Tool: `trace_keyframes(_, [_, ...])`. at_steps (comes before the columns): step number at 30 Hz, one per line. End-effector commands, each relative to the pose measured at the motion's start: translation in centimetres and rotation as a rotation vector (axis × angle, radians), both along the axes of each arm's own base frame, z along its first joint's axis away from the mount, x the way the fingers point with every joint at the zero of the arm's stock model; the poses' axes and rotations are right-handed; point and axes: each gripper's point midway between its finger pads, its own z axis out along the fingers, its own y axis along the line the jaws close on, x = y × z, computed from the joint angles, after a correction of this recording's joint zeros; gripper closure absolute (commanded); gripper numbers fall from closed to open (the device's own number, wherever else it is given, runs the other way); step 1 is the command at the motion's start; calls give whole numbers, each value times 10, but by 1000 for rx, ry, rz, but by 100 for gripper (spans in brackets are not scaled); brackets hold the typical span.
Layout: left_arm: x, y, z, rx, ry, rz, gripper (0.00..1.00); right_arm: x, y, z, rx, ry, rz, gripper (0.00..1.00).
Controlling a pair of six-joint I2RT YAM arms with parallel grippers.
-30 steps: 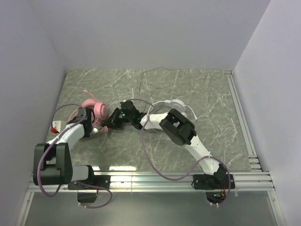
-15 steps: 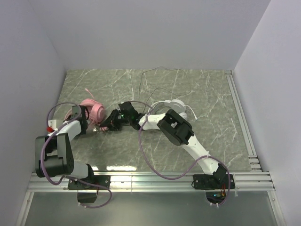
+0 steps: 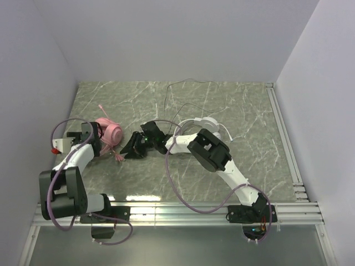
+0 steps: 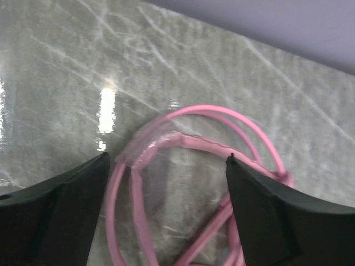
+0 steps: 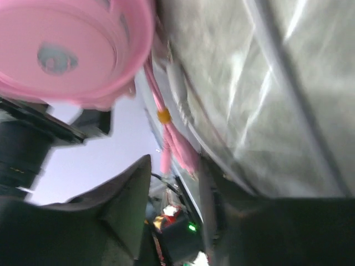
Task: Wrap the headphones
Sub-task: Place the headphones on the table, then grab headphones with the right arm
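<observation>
Over the last second the left arm had swung out toward the left edge, and the left gripper (image 3: 93,136) had backed away from the near side of the pink headset (image 3: 113,133) to its left side. Its fingers (image 4: 61,199) stood wide apart and held nothing. In the wrist view the pink cable (image 4: 222,113) lay in loose loops on the bench (image 3: 249,144) beneath the gap. The pink headset sat near the left edge, about midway between the near and far edges, much where it had been. A short tail of its cable now showed on the near side.

Just right of it, the right gripper (image 3: 132,149) had hardly moved. Its fingers stood slightly apart, and strands of pink cable ran into the gap. I could not tell whether they were pinched or merely lying there.

Further right, the white headset (image 3: 205,124) lay mid-bench, partly behind the right arm. Its pale cable (image 3: 188,82) straggled toward the far edge, unchanged.

The left arm's retreat looked like a release or a regrip. With loops slack, I judged 0 of 2 headsets wrapped.
</observation>
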Motion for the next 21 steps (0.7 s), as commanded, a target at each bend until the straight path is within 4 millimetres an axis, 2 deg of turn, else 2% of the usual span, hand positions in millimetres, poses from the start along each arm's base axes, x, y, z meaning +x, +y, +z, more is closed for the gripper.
trace_keyframes(1, [9, 1, 26, 18, -71, -25, 9, -10, -5, 39, 16, -94, 33, 50])
trace_keyframes(4, [7, -1, 34, 15, -80, -40, 2, -10, -13, 47, -5, -150, 30, 44])
trace_keyframes(9, [3, -9, 40, -23, -82, -61, 1, -9, -25, 63, -35, -249, 23, 36])
trace_keyframes(13, [6, -15, 51, -27, -81, -123, 1, -8, -41, 92, -71, -372, 15, 35])
trace_keyframes(14, [10, -19, 57, -30, -76, -171, 1, -5, -49, 93, -105, -423, 11, 34])
trace_keyframes(15, [12, -22, 59, -36, -74, -199, 1, -6, -58, 106, -110, -460, 2, 34])
trace_keyframes(16, [18, -26, 64, -34, -88, -239, 1, -7, -64, 111, -120, -490, 3, 33])
trace_keyframes(19, [38, -51, 79, -43, -103, -439, 1, -8, -96, 130, -155, -610, -11, 33])
trace_keyframes(21, [47, -69, 88, -17, -94, -577, 1, -7, -121, 134, -215, -688, -9, 33])
